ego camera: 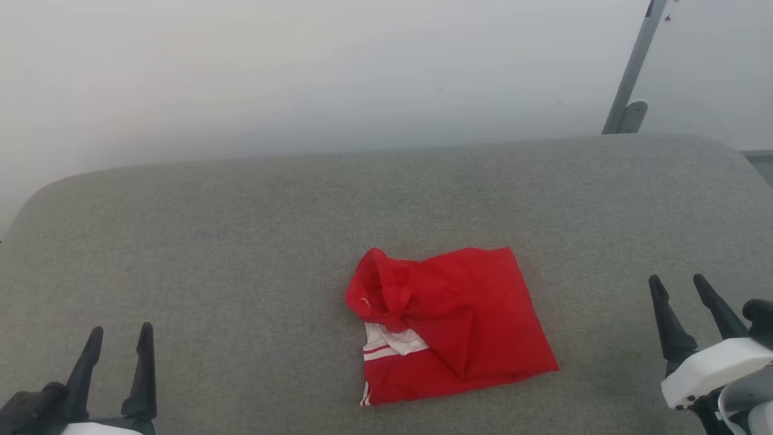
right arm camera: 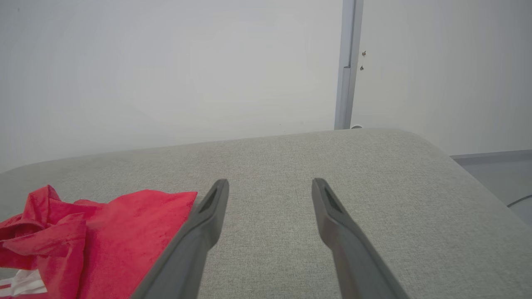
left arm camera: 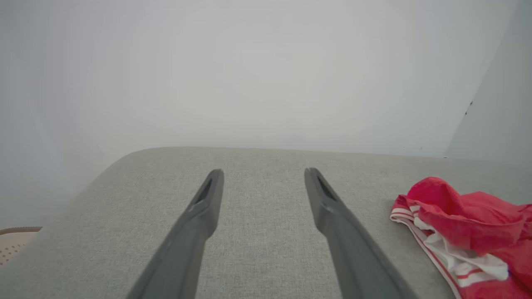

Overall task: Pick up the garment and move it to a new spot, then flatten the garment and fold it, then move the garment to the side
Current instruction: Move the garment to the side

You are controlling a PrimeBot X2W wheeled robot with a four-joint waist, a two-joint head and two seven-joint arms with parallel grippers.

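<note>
The garment (ego camera: 450,323) is a bright red top folded into a rough square, with white sleeve ends and red-white stripe trim showing at its lower left. It lies on the grey fabric surface (ego camera: 241,241), a little right of centre in the head view. My left gripper (ego camera: 121,338) is open at the lower left, well apart from it. Open too, my right gripper (ego camera: 679,287) hangs at the lower right, clear of the cloth. The left wrist view has the garment (left arm camera: 469,232) to the right of the left gripper (left arm camera: 264,174). The right wrist view has the garment (right arm camera: 104,236) left of the right gripper (right arm camera: 270,185).
The grey surface ends in a rounded far edge against a pale wall. A grey metal post (ego camera: 631,72) rises at the back right. A beige perforated basket (left arm camera: 14,245) peeks in beyond the surface's left edge in the left wrist view. Floor (right arm camera: 498,174) lies past the right edge.
</note>
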